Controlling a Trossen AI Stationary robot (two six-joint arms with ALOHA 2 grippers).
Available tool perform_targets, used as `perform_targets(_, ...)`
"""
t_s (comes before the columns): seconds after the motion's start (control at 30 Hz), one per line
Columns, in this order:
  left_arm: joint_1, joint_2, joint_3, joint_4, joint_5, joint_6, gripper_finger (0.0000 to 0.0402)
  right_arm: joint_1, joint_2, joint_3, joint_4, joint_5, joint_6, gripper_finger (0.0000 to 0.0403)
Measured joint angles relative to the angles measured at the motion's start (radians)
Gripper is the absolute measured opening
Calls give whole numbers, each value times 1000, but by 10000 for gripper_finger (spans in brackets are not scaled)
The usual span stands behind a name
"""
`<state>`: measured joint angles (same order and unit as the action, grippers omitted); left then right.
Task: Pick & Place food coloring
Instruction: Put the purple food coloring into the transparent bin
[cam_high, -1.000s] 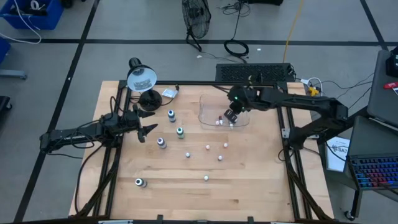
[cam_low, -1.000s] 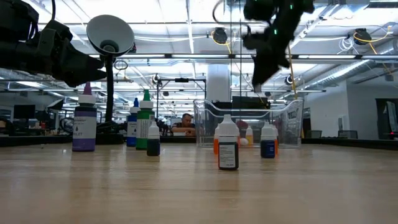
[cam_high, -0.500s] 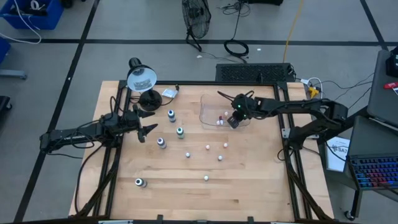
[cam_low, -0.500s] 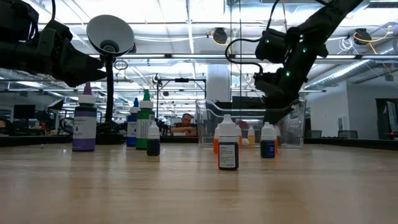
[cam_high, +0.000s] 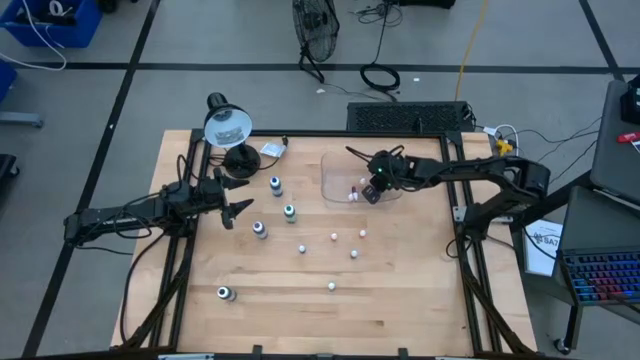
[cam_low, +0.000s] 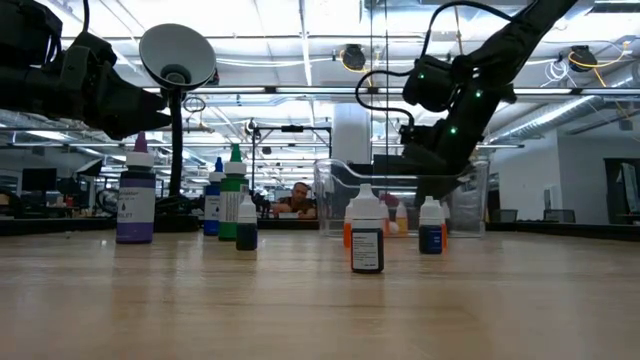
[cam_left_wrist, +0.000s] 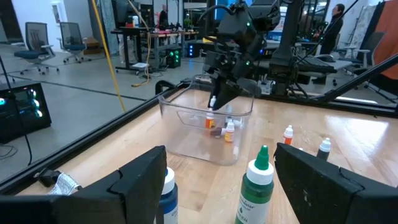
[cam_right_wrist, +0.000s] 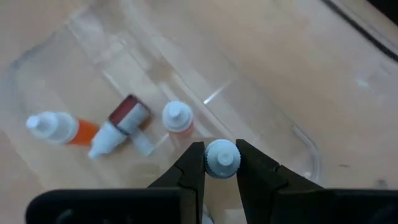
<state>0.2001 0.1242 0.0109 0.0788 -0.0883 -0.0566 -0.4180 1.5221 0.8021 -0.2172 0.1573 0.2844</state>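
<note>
At the near edge of your table, seen from overhead, one small bottle (cam_high: 225, 293) lies alone on the bare wood, well apart from everything else. Further in, five tiny whitish bottles (cam_high: 332, 286) stand scattered across the middle of the wooden table (cam_high: 400, 300). Beyond them, toward your left, three slightly larger bottles stand in a loose line, one with a green top (cam_high: 289, 211) between a blue-topped one and a purple-topped one. Your left gripper (cam_high: 236, 210) hangs just beside these, its fingers spread wide and holding nothing. From the table-level camera, a small dark-labelled bottle (cam_low: 366, 243) stands nearest, with the clear plastic tray (cam_low: 330, 200) behind it. Your right gripper (cam_right_wrist: 222, 163) is lowered inside that tray, its two fingers (cam_right_wrist: 190, 165) closed narrowly around the white cap of a food coloring bottle (cam_right_wrist: 222, 157). Below it, on the tray floor, three more bottles rest: an orange one (cam_right_wrist: 59, 129) upright, a dark red one (cam_right_wrist: 119, 126) on its side, and another upright (cam_right_wrist: 176, 118). A desk lamp (cam_high: 226, 126) stands at the far left corner of the table.
</note>
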Motion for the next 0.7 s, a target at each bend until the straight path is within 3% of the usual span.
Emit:
perform_targets(0.17,0,0,0,0,0,0,296,-1,9,-2,47,-2,-8,62)
perform_targets(0.43,0,0,0,0,0,0,296,0,10,-3,89,-23,-7,133)
perform_targets(0.7,0,0,0,0,0,0,296,0,9,-4,90,-24,-14,136)
